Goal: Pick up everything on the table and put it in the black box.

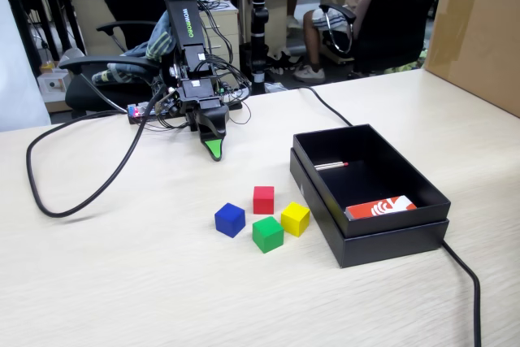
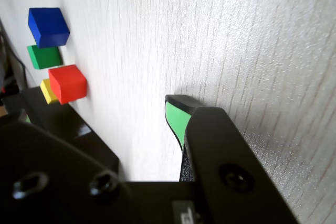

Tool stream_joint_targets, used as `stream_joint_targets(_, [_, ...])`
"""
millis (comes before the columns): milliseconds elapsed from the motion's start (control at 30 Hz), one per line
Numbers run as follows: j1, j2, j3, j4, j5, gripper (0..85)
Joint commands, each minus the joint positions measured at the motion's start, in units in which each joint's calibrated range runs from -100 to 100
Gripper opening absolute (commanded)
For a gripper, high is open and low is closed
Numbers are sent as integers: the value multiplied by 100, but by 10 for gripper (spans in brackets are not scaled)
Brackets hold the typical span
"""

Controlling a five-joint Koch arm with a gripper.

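Note:
Four cubes sit close together on the table: blue [image 1: 230,219], red [image 1: 263,199], green [image 1: 267,234] and yellow [image 1: 295,219]. The open black box [image 1: 318,194] stands just right of them. My gripper [image 1: 213,150] points down at the table behind the cubes, about a hand's width from the red one, and holds nothing. In the wrist view its green-padded finger [image 2: 176,116] shows with bare table beside the pad, so the jaws stand apart. That view also shows the blue [image 2: 49,26], green [image 2: 43,56], red [image 2: 67,83] and yellow [image 2: 48,91] cubes at the upper left.
The box holds a red-and-white card [image 1: 380,207] and a thin pen-like stick [image 1: 331,165]. A black cable [image 1: 57,205] loops across the table's left, and another [image 1: 463,270] runs past the box. A cardboard carton [image 1: 479,30] stands at the far right.

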Motion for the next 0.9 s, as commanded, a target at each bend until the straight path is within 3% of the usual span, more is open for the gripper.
stream_joint_targets(0, [-5, -13, -58, -247, -39, 496])
stream_joint_targets(200, [-103, 274, 1656, -2035, -20, 475])
stream_joint_targets(333, [-132, 1444, 3297, -3063, 59, 475])
stream_joint_targets(633, [-39, 4451, 6534, -4558, 176, 473])
stream_joint_targets(867, [171, 6447, 8365, -4964, 376, 467])
